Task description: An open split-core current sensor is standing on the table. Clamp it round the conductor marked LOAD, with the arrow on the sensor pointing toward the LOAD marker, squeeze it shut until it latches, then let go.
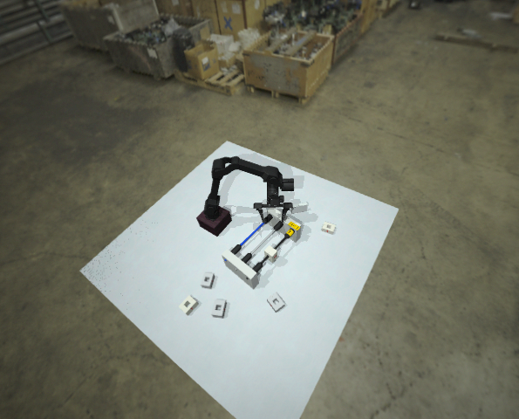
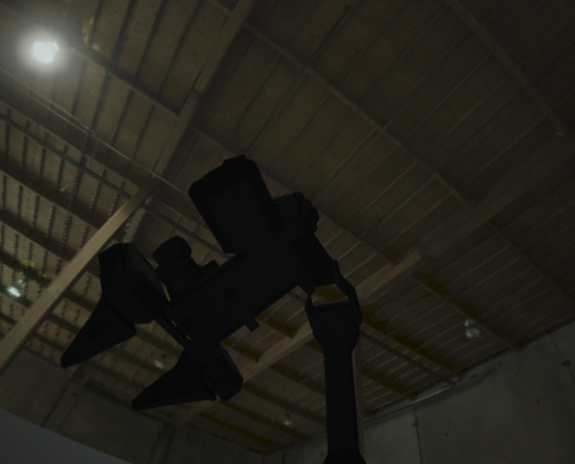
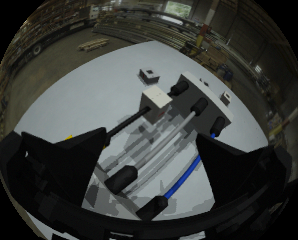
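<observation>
A white block-shaped current sensor (image 1: 269,250) (image 3: 156,102) sits round the black conductor (image 1: 282,241) (image 3: 126,124), nearer the front terminal block. It looks closed; its arrow and latch cannot be made out. The yellow LOAD marker (image 1: 294,224) is at the conductor's rear end; a sliver of yellow (image 3: 69,138) shows behind a finger in the wrist view. My gripper (image 1: 275,218) (image 2: 100,384) (image 3: 152,135) is open with nothing between its fingers. It is above the rear part of the conductor rack, away from the sensor. The exterior view shows no sensor.
A blue conductor (image 1: 252,234) (image 3: 184,177) and a grey conductor (image 1: 262,242) (image 3: 164,142) run beside the black one, between the front terminal block (image 1: 240,268) and a rear block. Several other sensors lie around, one at the right (image 1: 328,226), four in front (image 1: 276,301).
</observation>
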You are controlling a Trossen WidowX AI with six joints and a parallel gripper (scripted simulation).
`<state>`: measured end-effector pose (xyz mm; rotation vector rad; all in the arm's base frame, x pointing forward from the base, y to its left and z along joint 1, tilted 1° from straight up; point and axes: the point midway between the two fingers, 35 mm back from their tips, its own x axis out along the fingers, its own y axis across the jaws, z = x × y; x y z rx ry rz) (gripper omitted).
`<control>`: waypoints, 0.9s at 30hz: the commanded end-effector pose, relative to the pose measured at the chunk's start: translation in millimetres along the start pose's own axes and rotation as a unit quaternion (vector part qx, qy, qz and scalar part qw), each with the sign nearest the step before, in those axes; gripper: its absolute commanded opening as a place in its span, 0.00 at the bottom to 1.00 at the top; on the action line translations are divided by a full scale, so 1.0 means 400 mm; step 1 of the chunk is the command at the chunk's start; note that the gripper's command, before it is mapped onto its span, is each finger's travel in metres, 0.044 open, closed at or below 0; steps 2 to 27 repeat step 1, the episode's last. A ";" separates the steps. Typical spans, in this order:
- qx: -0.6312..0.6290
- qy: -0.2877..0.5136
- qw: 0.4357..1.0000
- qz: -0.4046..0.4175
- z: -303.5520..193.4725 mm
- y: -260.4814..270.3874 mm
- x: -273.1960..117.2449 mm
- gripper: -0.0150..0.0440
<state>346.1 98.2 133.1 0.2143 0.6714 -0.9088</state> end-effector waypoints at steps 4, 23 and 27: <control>0.000 0.000 1.000 0.000 0.000 0.000 0.000 1.00; 0.000 0.000 1.000 0.000 0.000 0.000 0.000 1.00; 0.000 0.000 1.000 0.000 0.000 0.000 0.000 1.00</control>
